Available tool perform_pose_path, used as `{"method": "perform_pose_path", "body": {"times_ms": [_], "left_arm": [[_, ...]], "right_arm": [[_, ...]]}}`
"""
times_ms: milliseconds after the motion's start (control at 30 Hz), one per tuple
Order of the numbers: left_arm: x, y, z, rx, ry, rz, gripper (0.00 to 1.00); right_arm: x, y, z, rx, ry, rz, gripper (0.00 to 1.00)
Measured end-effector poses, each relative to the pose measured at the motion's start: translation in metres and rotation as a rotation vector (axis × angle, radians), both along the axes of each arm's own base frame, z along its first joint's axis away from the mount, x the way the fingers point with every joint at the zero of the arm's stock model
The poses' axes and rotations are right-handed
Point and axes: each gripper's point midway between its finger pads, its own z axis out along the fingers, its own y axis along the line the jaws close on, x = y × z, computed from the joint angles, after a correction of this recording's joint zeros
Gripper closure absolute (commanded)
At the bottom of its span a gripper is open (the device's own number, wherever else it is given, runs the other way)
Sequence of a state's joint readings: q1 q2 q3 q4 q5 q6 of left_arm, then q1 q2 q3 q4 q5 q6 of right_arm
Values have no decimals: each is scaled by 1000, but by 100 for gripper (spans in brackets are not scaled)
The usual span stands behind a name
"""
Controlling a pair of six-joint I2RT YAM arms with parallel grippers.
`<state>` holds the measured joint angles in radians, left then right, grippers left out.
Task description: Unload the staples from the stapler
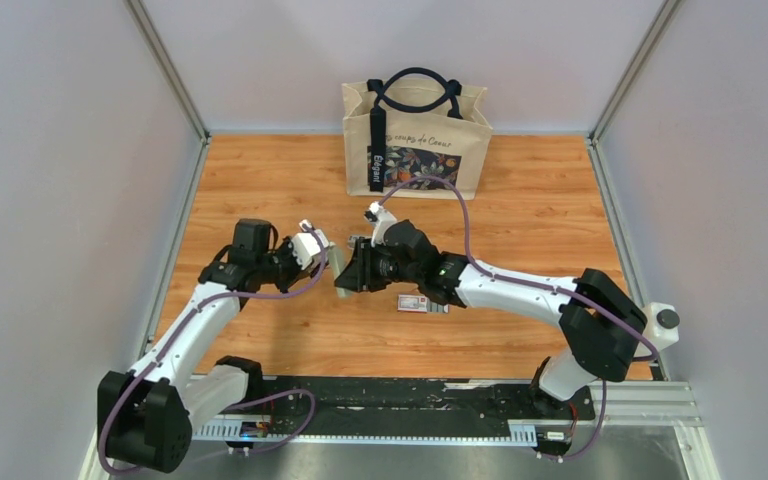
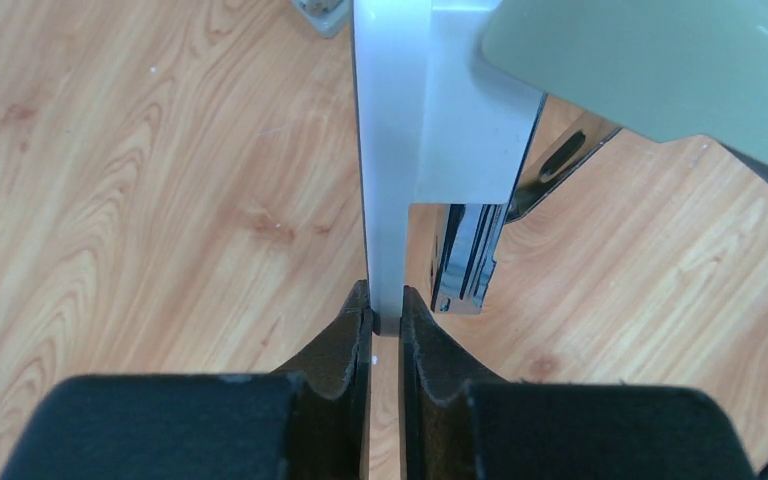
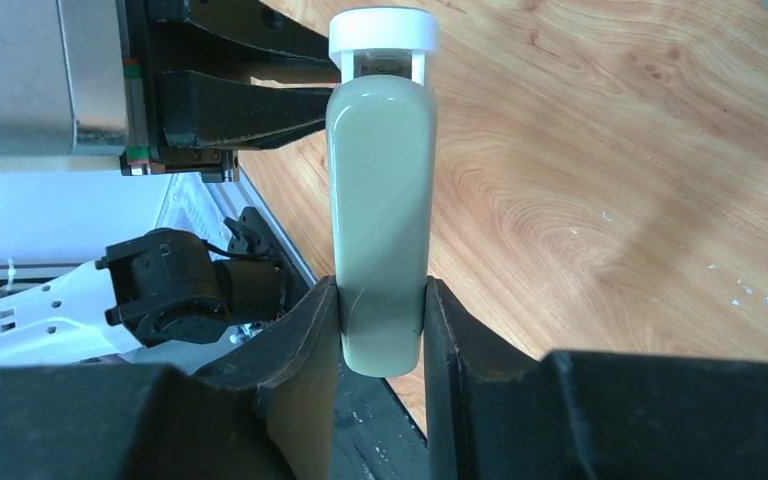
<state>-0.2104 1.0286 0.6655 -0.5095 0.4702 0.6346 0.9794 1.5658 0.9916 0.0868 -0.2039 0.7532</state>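
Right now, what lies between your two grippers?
The stapler. The left gripper pinches its white base, and the right gripper pinches its green top. The top view shows it spanning them; each wrist view shows its own grip.

The left arm (image 1: 195, 320) is angled up and forward from its base at the near left and is bent sharply at the elbow, with the wrist turned inward toward the centre. The left gripper (image 2: 387, 315) is closed to a narrow gap, both black fingers pressed against a thin pale edge of the stapler (image 2: 392, 150). The right arm (image 1: 520, 288) is stretched leftward from its base at the near right. The right gripper (image 3: 382, 305) is clamped on the stapler's green top, one finger on each side. The two grippers are set face to face, just beside each other.
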Motion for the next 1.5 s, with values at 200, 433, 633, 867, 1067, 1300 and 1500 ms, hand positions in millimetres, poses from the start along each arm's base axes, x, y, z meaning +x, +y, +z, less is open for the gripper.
{"method": "perform_pose_path", "body": {"times_ms": [200, 433, 633, 867, 1067, 1300, 1500], "left_arm": [[8, 5, -5, 87, -113, 1, 99], [12, 11, -23, 191, -201, -49, 100], [20, 8, -31, 287, -333, -122, 100], [37, 6, -22, 395, -525, -158, 100], [38, 8, -9, 389, -464, -120, 95], [13, -4, 29, 247, -272, -139, 66], [-46, -21, 32, 125, -93, -313, 48]], "right_arm": [[-5, -5, -10, -45, -20, 39, 100], [-12, -18, -29, -128, -42, 86, 100], [-22, -25, -44, -231, -93, 125, 100], [-21, -29, -48, -337, -181, 128, 100], [-14, -26, -41, -336, -215, 114, 100], [-2, -12, -1, -301, -270, 60, 100], [8, -10, 25, -289, -311, 22, 100]]}}
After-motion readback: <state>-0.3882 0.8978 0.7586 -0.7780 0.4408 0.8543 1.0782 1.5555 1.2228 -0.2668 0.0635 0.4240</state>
